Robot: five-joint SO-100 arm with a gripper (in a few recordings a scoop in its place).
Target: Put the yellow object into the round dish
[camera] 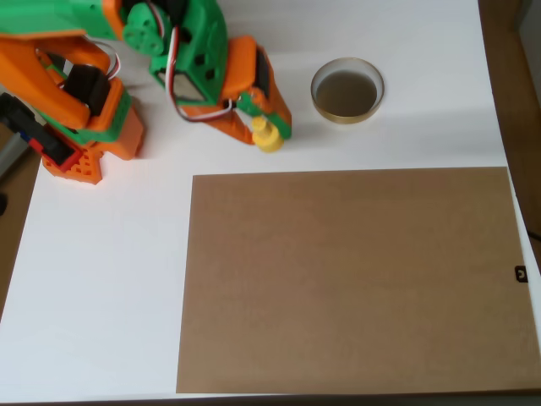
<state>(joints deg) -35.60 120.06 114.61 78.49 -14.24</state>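
arm: the orange-and-green arm [127, 76] is sitting at the upper left of the overhead view, folded low over the white counter [101, 279].

gripper: the gripper [264, 127] is pointing down-right, and its jaws are looking pinched onto the yellow object, though the angle from above is hiding the exact contact.

yellow object: the yellow object [267, 136] is sitting right at the jaw tips, just above the brown board [355, 279]. Can't tell if it's lifted or resting on the counter.

handling: looks like hard, light plastic to me, so probably stiff but a bit slippery. I'm guessing the wide round base is the safer place to grab, since the narrow knob could be squirting out under pressure.

round dish: the round dish [347, 91] is waiting empty to the right of the gripper, near but clearly apart. Shallow rim, so I'm thinking a low drop would be working fine.
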